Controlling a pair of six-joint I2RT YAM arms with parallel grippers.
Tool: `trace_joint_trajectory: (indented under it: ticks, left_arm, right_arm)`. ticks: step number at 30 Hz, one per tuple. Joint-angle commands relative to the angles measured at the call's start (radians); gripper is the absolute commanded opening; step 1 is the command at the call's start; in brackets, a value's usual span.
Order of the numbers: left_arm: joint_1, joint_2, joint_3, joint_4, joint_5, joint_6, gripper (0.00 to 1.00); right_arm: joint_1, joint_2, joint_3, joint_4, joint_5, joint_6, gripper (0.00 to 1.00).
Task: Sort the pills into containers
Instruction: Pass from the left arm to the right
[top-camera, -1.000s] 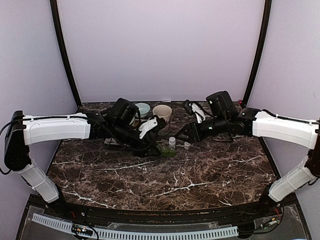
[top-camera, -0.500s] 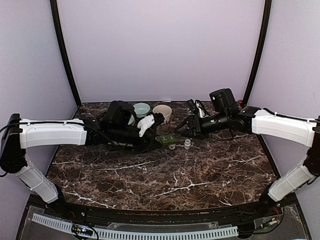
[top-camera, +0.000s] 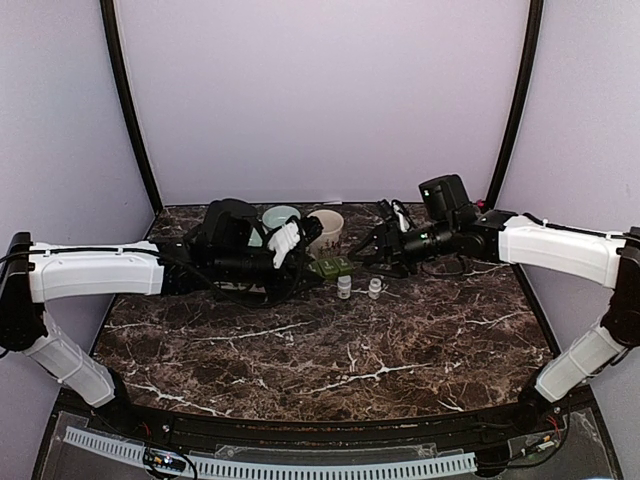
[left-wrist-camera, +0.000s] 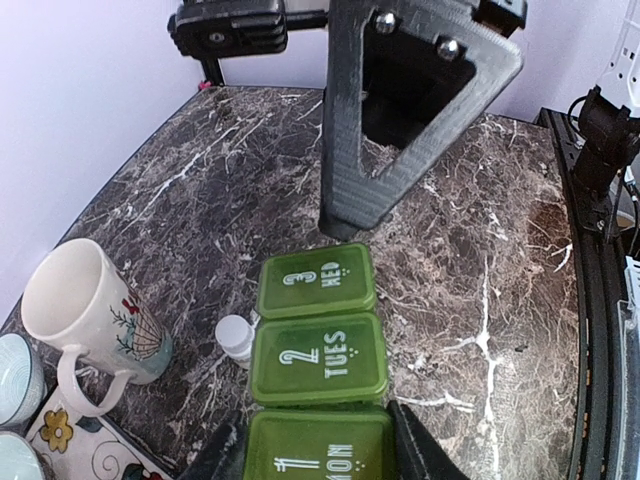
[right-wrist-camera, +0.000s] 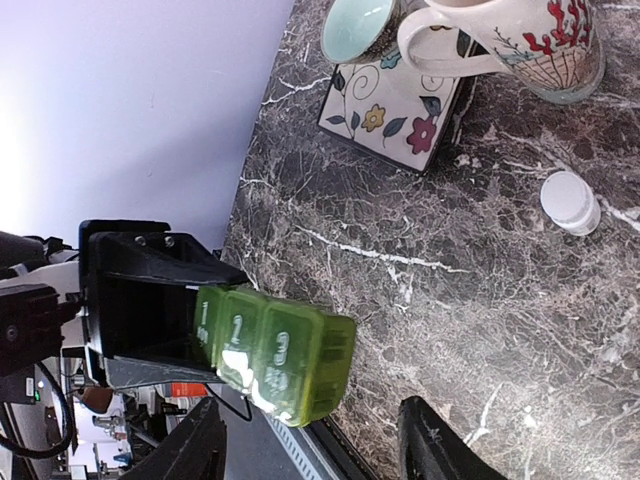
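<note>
The left gripper (left-wrist-camera: 318, 452) clamps, half closed, the "1 MON" end of a glossy translucent-green plastic pill organizer (left-wrist-camera: 318, 340), a strip of three rounded-square lidded cells. Its long axis runs straight out from that grip, "3 WED" end facing the right gripper (right-wrist-camera: 312, 445), whose jaws stand wide and empty just beyond it.

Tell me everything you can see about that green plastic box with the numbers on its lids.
The green pill box is a strip of three joined compartments in translucent green plastic, with lids marked in white: 1 MON, 2 TUES, 3 WED. All three lids look shut. The left gripper clamps its MON end, holding it roughly level and apparently off the dark marble table, with the WED end sticking out free.
</note>
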Motion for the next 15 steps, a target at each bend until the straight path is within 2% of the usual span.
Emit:
trace_joint_trajectory:
  ticks: [1, 9, 15]
  left_arm:
    - [-0.006, -0.045, -0.003, 0.035, 0.008, 0.017, 0.0]
    - [-0.006, -0.034, 0.013, 0.024, 0.011, 0.026, 0.0]
    - [-0.007, -0.028, 0.021, 0.03, 0.009, 0.025, 0.0]
  right_arm:
    - [-0.018, 0.029, 0.007, 0.071, -0.044, 0.042, 0.58]
    - [-0.028, 0.066, 0.003, 0.184, -0.122, 0.113, 0.59]
    - [-0.028, 0.092, 0.007, 0.196, -0.151, 0.121, 0.59]
